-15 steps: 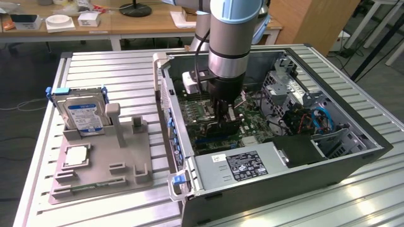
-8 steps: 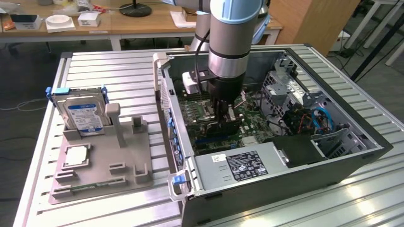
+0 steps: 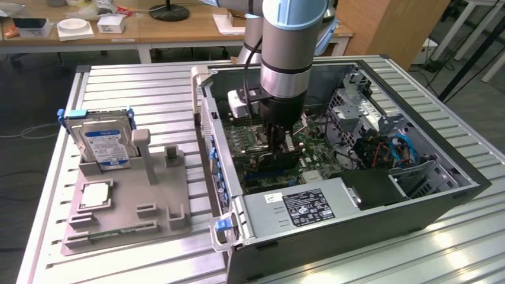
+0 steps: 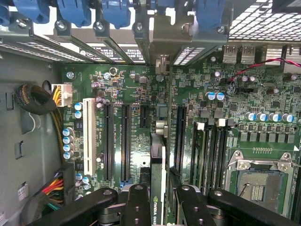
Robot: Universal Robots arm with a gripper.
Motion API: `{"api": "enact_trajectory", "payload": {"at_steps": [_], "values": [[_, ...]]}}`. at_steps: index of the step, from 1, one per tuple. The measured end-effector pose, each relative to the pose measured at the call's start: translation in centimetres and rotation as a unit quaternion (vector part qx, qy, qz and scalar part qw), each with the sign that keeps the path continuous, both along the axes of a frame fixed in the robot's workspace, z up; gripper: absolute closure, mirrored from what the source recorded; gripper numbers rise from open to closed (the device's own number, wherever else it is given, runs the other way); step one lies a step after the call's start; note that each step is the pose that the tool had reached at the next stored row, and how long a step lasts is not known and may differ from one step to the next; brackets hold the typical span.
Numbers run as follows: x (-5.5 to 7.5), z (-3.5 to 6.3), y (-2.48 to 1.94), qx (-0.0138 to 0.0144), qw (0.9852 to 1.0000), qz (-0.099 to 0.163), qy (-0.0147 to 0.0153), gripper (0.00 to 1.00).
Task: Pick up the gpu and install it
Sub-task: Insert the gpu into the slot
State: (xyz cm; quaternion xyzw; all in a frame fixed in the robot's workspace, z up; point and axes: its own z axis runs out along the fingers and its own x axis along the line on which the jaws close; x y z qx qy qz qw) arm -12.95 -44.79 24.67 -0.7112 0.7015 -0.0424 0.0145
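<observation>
Table: slatted metal top (image 3: 142, 83), carrying an open computer case and a grey holder tray.
Computer case: (image 3: 442, 195) lies on its side, lid off, toward the exterior view's right; green motherboard (image 3: 316, 157) exposed inside.
Arm: grey and silver column (image 3: 288, 53) reaches straight down into the case.
Power supply: silver box with a label (image 3: 304, 207) at the near edge of the case.
Holder tray: (image 3: 130, 207) on the exterior view's left, beside the case.
Hard drive: silver with blue label (image 3: 105, 145), upright in the tray's far slot.
Gpu: (image 4: 157, 188) held edge-on between the black fingers (image 4: 136, 207), green logo strip visible; it stands upright over the motherboard, among the long black expansion slots (image 4: 126, 141). Whether its edge has entered a slot cannot be told.
Gripper: (image 4: 157, 202) narrowed onto the gpu, one finger each side of the card.
Processor socket: (image 4: 256, 176) open, beside the memory slots.
</observation>
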Motion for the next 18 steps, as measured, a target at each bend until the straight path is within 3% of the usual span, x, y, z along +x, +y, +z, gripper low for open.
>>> {"api": "enact_trajectory", "payload": {"at_steps": [15, 17, 18], "values": [[0.00, -0.01, 0.00, 0.0002, 1.0000, 0.000, -0.0001, 0.74], [0.00, -0.04, 0.01, 0.0004, 1.0000, 0.000, -0.0002, 0.73], [0.00, -0.02, 0.01, 0.0002, 1.0000, 0.000, -0.0001, 0.67]]}}
